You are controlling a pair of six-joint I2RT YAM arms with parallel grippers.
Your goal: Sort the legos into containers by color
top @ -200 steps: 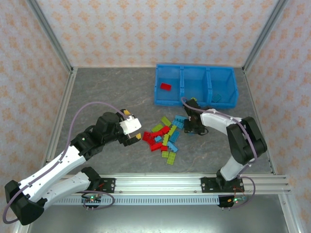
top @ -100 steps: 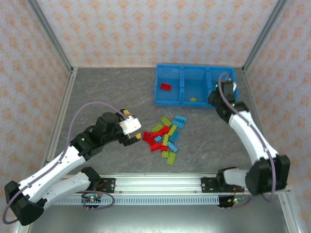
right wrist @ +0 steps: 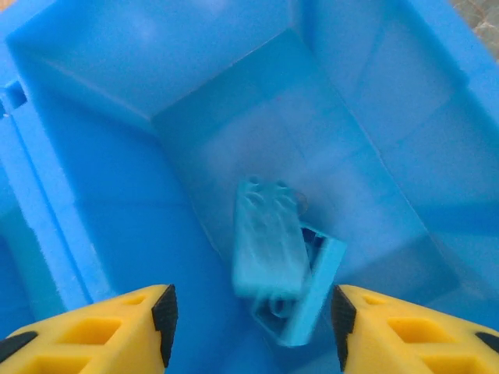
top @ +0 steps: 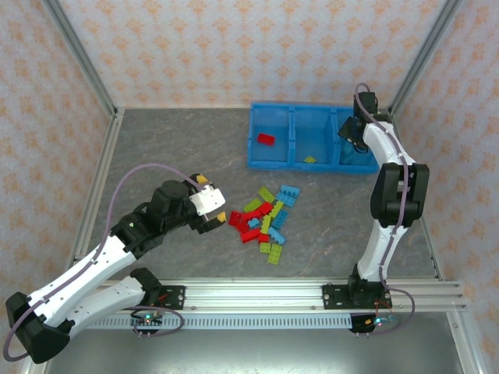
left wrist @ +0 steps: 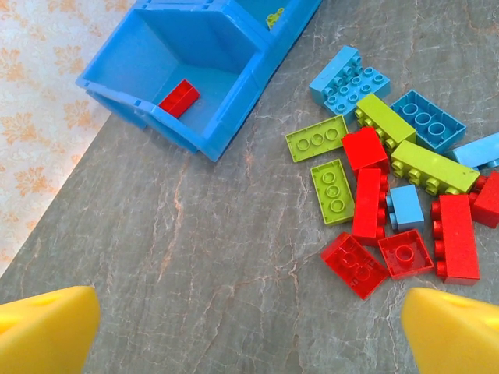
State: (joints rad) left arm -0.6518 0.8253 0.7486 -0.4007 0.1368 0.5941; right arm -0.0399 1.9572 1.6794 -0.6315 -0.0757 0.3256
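The left gripper hovers well above the grey table, its yellow fingers spread wide with nothing between them and touching nothing. It points at the pile of legos, which lies loose on the table just ahead of it, towards the right finger: red, yellow-green and light-blue bricks, some touching or overlapping, others a little apart.

Further on stands the bright-blue bin, well apart from the pile. Its left compartment holds one red brick lying flat near the left wall. The middle compartment holds a yellow-green brick against its near wall.

At the far right, the right gripper hangs over the right compartment, pointing down into it. Its two yellow fingers stand wide apart and grip nothing. Below them, in the compartment, are two light-blue bricks: one tilted on its edge on the floor, the other blurred and partly over it. Whether that blurred brick rests on the floor cannot be told.
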